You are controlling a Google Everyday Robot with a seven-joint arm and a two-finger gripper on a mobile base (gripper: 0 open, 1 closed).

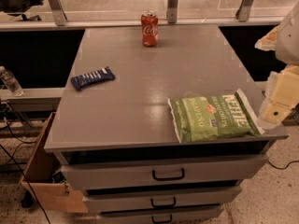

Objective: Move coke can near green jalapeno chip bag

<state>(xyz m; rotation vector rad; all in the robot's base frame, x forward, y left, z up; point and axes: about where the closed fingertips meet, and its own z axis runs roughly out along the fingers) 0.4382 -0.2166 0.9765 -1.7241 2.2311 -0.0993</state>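
Grey cabinet top [135, 101]: dark blue wrapped bar [92, 77] at left; small red cylindrical coke can [149, 28] upright at the far edge, well apart from the flat crinkly green jalapeno chip bag [212, 118] at front right; pale gripper [278, 105] beyond the right edge, fully open; move seemingly not begun.

Grey cabinet top [140, 97], coke can [149, 28], blue bar [92, 78], green chip bag [212, 118], tool [276, 104] off right edge

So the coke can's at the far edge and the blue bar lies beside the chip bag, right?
No: the camera view shows the blue bar on the left, apart from the green jalapeno chip bag. The coke can is at the far edge, the end effector at the right.
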